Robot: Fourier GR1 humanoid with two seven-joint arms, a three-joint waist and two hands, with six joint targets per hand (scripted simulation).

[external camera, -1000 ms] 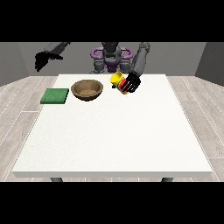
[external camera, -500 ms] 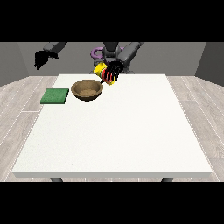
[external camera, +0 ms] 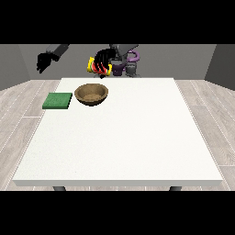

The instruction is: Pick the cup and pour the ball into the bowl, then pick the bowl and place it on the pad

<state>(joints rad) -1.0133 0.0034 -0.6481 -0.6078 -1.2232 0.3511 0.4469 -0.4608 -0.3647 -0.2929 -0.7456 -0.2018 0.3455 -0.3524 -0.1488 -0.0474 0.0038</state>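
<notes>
While the cup (external camera: 99, 67) hangs in the air above and just behind the bowl (external camera: 92, 94), the hand at the view's right (external camera: 103, 59) has its dark fingers wrapped round the cup's side. Cup is yellow with a red patch, tipped over toward the bowl, mouth apparently facing the view's left, about level. Looks like a light, stiff plastic thing; a side wrap round the body, as here, seems the sensible hold, and the smooth wall could slip when tilted further. Ball is not visible: cannot tell whether it is in the cup or already out. Bowl interior shows brown only, nothing plainly lying in it. Bowl looks wooden, rigid, shallow and wide, probably light; likely best taken at the rim, thumb inside and fingers outside.

Bowl sits on the white table (external camera: 119, 137) near its far edge, just beside the green pad (external camera: 58, 100) but not touching it. Pad is flat, thin, nothing on it.

Hand at the view's left (external camera: 44, 61) is raised off the table's far left corner, holding nothing; fingers appear curled downward.

Judgement: pour step in hand, bowl move not yet begun.
</notes>
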